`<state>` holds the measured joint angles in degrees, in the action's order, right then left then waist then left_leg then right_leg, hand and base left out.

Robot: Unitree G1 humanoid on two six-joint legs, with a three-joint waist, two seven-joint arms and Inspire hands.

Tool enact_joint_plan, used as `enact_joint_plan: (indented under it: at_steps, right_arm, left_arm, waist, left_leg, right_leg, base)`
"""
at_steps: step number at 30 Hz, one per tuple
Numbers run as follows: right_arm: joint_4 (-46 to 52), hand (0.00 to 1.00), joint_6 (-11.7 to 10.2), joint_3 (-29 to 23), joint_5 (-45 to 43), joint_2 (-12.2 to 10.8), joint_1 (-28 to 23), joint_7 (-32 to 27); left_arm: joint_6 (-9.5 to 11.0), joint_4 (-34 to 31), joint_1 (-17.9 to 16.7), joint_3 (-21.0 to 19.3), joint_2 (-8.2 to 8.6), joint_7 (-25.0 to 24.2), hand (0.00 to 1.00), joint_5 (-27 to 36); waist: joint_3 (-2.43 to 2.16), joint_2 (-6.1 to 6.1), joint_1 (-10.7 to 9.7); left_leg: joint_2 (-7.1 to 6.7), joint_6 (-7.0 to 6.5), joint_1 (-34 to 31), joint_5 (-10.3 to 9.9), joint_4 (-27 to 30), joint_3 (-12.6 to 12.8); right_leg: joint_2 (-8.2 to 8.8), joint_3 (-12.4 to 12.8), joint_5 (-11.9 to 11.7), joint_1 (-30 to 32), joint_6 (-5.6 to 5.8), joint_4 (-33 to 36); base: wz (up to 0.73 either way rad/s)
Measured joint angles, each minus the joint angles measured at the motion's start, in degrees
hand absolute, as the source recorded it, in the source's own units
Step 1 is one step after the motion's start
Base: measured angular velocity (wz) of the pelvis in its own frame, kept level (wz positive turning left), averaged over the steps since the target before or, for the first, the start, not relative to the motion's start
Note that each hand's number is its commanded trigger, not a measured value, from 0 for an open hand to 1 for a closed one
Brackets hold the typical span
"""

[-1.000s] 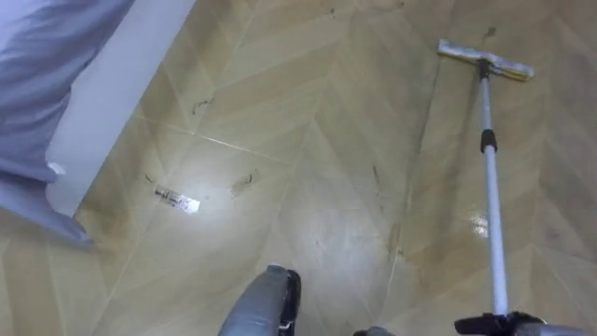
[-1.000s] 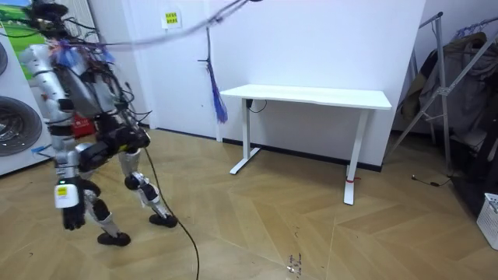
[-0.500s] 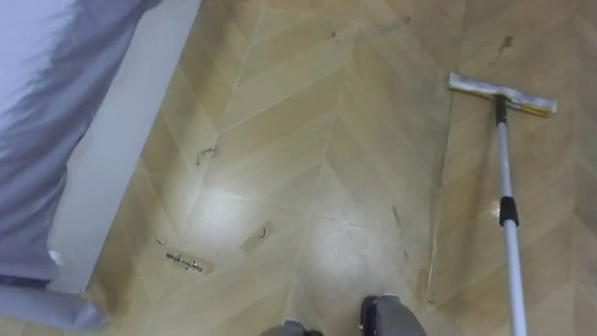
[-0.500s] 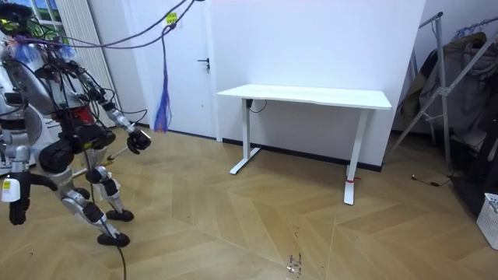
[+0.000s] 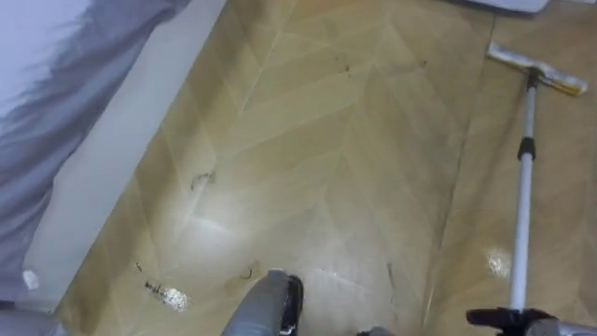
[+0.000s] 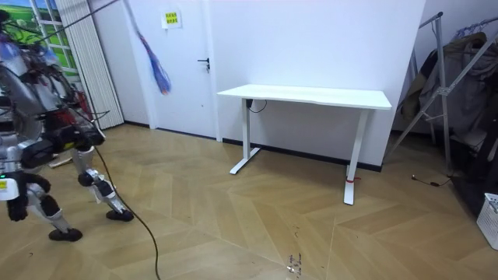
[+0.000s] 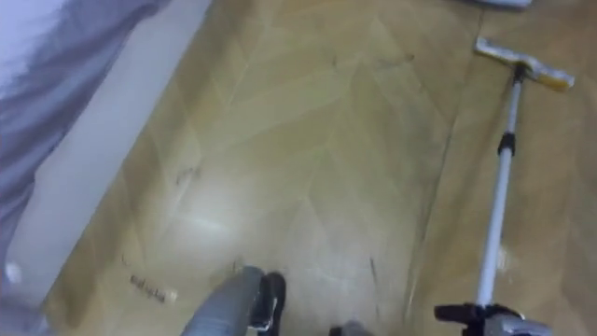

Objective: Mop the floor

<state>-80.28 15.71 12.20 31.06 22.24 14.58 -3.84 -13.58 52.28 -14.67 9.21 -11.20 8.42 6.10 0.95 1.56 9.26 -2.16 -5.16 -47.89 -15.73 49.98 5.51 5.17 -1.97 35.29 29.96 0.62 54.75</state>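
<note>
Much herringbone wood floor (image 5: 354,168) underfoot, glossy, with bright glare patches. Along its left edge in the eye views, a pale grey surface (image 5: 65,103) with a white strip at its foot; cannot tell what it is.

Room view: white desk (image 6: 311,96) against the back wall, mid-room. Clothes rack (image 6: 455,85) at the room view's right, white door (image 6: 187,70) left of the desk. Robot standing at the room view's left edge near the door, well apart from the desk.

Mop (image 5: 520,187) at the right of the eye views: flat head (image 5: 536,70) down on the floor far ahead, pole slanting back toward the robot.

Right robot hand (image 5: 508,320) a dark shape at the pole's near end, cut off by the bottom edge; grip cannot be told.

Left robot hand (image 6: 15,210) hanging low beside the leg; fingers unreadable.

Small litter at lower left: shiny scrap (image 5: 168,298), dark squiggle (image 5: 201,179) just beyond it.
</note>
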Motion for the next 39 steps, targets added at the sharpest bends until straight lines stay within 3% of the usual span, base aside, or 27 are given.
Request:
enact_joint_plan:
  at_steps: [1, 2, 4, 5, 6, 8, 9, 10, 11, 12, 13, 15, 17, 21, 24, 28, 32, 35, 38, 39]
  right_arm:
    - [-0.83, 1.0, 0.0, 0.04, 0.07, 0.35, -2.18, 0.32]
    - [-1.38, 1.0, -0.14, 0.03, 0.0, 0.61, -3.39, 0.33]
    - [-3.12, 1.0, -0.37, 0.11, -2.5, 1.18, -9.01, -0.38]
    - [-3.15, 1.0, -0.37, 0.17, -2.64, 1.17, -10.47, -0.69]
    - [-3.16, 1.0, -0.53, 0.31, -3.11, 0.42, -12.85, -1.46]
    - [-3.15, 1.0, -1.27, 0.31, -3.9, -1.46, -15.31, -2.72]
    - [-3.1, 1.0, -1.53, 0.3, -3.9, -2.56, -16.43, -3.45]
    - [-3.08, 1.0, -1.58, 0.3, -3.9, -3.06, -17.03, -3.9]
    - [-2.97, 1.0, -1.99, 0.3, -4.02, -4.11, -17.91, -4.74]
    - [-2.72, 1.0, -2.0, 0.04, -4.29, -5.04, -18.17, -4.99]
    - [-2.52, 1.0, -1.98, -0.09, -4.53, -5.41, -18.19, -5.02]
    - [-1.99, 1.0, -1.74, -0.85, -6.15, -6.64, -16.86, -5.31]
    - [-1.89, 1.0, -0.22, -1.34, -6.94, -6.68, -14.42, -5.35]
    - [-2.31, 1.0, 3.29, -2.21, -8.97, -3.44, -4.89, -4.6]
    - [-2.24, 1.0, 2.54, -2.15, -8.69, -0.91, 2.79, -4.18]
    - [-2.1, 1.0, 0.5, -2.27, -8.26, 0.94, 9.06, -3.13]
    - [-2.63, 1.0, 0.41, -2.17, -7.85, 0.62, 6.95, -0.95]
    - [-2.79, 1.0, -0.96, -2.16, -8.13, -0.49, 1.54, 0.21]
    - [-3.07, 1.0, -2.01, -2.1, -11.66, -1.65, -3.91, 0.22]
    - [-3.44, 1.0, -2.04, -2.1, -14.18, -2.07, -5.46, 0.2]
  left_arm:
    - [0.3, 0.0, 0.44, 0.0, 0.1, -0.79, 0.0, -0.43]
    - [0.55, -0.03, 0.65, -0.06, 0.33, -1.06, 0.0, -1.33]
    - [1.72, -0.22, 1.16, -0.14, 1.26, -1.35, 0.0, -4.28]
    - [1.78, -0.49, 1.14, -0.12, 1.36, -1.37, 0.0, -4.58]
    - [1.88, -0.37, 1.27, -0.16, 1.31, -1.36, 0.0, -4.59]
    - [1.91, -0.06, 1.33, -0.14, 1.3, -1.2, 0.0, -4.62]
    - [1.9, 0.18, 1.32, -0.08, 1.57, -1.19, 0.0, -4.65]
    - [1.89, 0.35, 1.31, 0.02, 1.76, -1.2, 0.0, -4.61]
    - [1.88, 0.68, 1.27, 0.09, 2.12, -1.19, 0.0, -4.6]
    - [1.8, 0.8, 1.26, 0.04, 2.26, -1.15, 0.0, -4.49]
    - [1.78, 0.89, 1.32, -0.04, 2.37, -1.09, 0.0, -4.5]
    - [1.35, 1.5, 1.35, -0.02, 3.5, -0.62, 0.0, -4.44]
    - [1.13, 2.02, 1.35, -0.03, 3.6, -0.48, 0.0, -3.41]
    - [0.6, 2.17, 1.41, -0.02, 2.77, -0.07, 0.0, -1.82]
    - [0.39, 2.03, 1.38, 0.08, 1.06, 0.0, 0.0, -1.35]
    - [-0.52, 1.84, 1.32, 0.18, 0.39, -0.07, 0.0, -1.83]
    - [-1.45, 2.18, 1.2, 0.17, 0.37, -0.13, 0.0, -2.11]
    - [-1.86, 2.64, 1.26, -0.31, 0.35, -0.05, 0.0, -2.55]
    - [-1.67, 3.51, 1.82, -1.38, 0.45, -0.04, 0.0, -5.8]
    - [-1.24, 3.93, 1.85, -2.53, 0.61, 0.07, 0.0, -6.8]
  waist:
    - [0.02, -0.14, -0.04]
    - [0.04, -0.6, -0.25]
    - [-0.47, -2.93, -1.05]
    - [-0.51, -3.64, -1.06]
    - [-0.6, -4.34, -1.35]
    - [-0.36, -5.41, -2.61]
    - [-0.23, -5.96, -3.21]
    - [-0.41, -6.22, -3.47]
    - [-0.33, -6.0, -4.15]
    - [-0.3, -5.88, -4.65]
    - [-0.12, -5.72, -4.77]
    - [-0.16, -5.2, -4.36]
    - [-0.12, -4.71, -4.2]
    - [0.46, -2.99, -2.68]
    - [0.84, -1.65, -0.89]
    - [1.07, -0.66, 1.37]
    - [1.04, -1.12, 1.65]
    - [1.01, -2.14, 1.33]
    - [0.84, -2.42, 0.28]
    - [0.5, -2.44, 0.01]
  left_leg:
    - [-1.04, -2.04, 1.56, -1.28, 0.54, 0.82]
    - [-1.69, -2.58, 2.15, -2.11, 0.94, 0.87]
    - [-3.65, -4.31, 4.44, -4.96, 1.22, 0.8]
    - [-3.8, -4.48, 5.1, -5.54, 1.12, 0.65]
    - [-4.29, -4.78, 6.07, -6.21, 0.22, 0.48]
    - [-4.59, -4.94, 7.6, -6.58, -1.59, 0.16]
    - [-4.58, -4.91, 8.6, -6.6, -2.92, 0.01]
    - [-4.57, -4.89, 9.09, -6.6, -3.47, -0.03]
    - [-4.58, -4.64, 10.04, -6.74, -4.47, -0.02]
    - [-4.59, -4.16, 10.72, -7.13, -4.62, 0.01]
    - [-4.49, -3.88, 10.94, -7.65, -4.41, -0.13]
    - [-2.88, -2.43, 11.42, -8.76, -4.15, -0.99]
    - [-2.09, -1.71, 12.29, -9.18, -4.04, -1.08]
    - [-0.38, -0.32, 12.6, -10.41, -1.87, -1.08]
    - [0.3, 0.36, 12.5, -10.8, -0.59, -1.46]
    - [0.72, 1.8, 12.38, -10.0, -1.24, -2.62]
    - [0.83, 2.47, 15.09, -8.21, -5.03, -4.48]
    - [1.47, 3.24, 19.58, -7.35, -9.07, -5.91]
    - [1.37, 3.36, 24.35, -6.46, -13.53, -6.0]
    - [1.37, 3.47, 26.05, -6.15, -15.05, -5.86]
  right_leg:
    - [1.05, 0.15, -0.96, -0.55, 1.58, 2.32]
    - [1.64, 0.12, -1.85, -0.56, 2.09, 3.9]
    - [2.85, 1.11, -7.95, 1.15, 2.91, 10.95]
    - [2.44, 2.19, -9.31, 1.69, 2.88, 12.33]
    - [1.9, 3.67, -9.98, 3.74, 3.12, 14.45]
    - [0.9, 4.45, -9.84, 7.99, 3.06, 14.85]
    - [0.36, 4.17, -9.92, 10.78, 2.92, 12.58]
    - [0.24, 4.06, -9.94, 11.81, 2.88, 10.37]
    - [0.18, 4.08, -10.48, 13.05, 2.33, 3.68]
    - [-0.03, 3.49, -13.12, 13.35, 1.82, -3.07]
    - [-0.21, 3.08, -15.12, 13.6, 1.41, -4.86]
    - [-1.84, 1.48, -15.51, 12.13, -0.07, -6.84]
    - [-2.63, 1.27, -15.31, 11.28, -0.78, -7.03]
    - [-3.22, 0.09, -14.39, 10.73, -2.39, -5.84]
    - [-3.42, -0.48, -13.79, 10.72, -3.35, -4.54]
    - [-3.78, -1.76, -14.7, 10.33, -4.6, -5.59]
    - [-4.09, -3.99, -16.24, 6.28, -5.18, -10.47]
    - [-5.35, -5.03, -17.67, 0.81, -5.51, -16.16]
    - [-5.39, -5.1, -17.8, -3.65, -5.49, -19.48]
    - [-5.54, -4.8, -17.83, -5.06, -5.53, -20.58]
  base:
    - [0.35]
    - [0.27]
    - [0.23]
    - [0.0]
    - [-0.1]
    - [-0.03]
    - [0.0]
    - [0.0]
    - [0.0]
    - [0.0]
    - [-0.09]
    - [-0.24]
    - [-0.13]
    - [-0.06]
    - [0.08]
    - [0.14]
    - [0.22]
    - [0.06]
    - [0.06]
    - [-0.08]
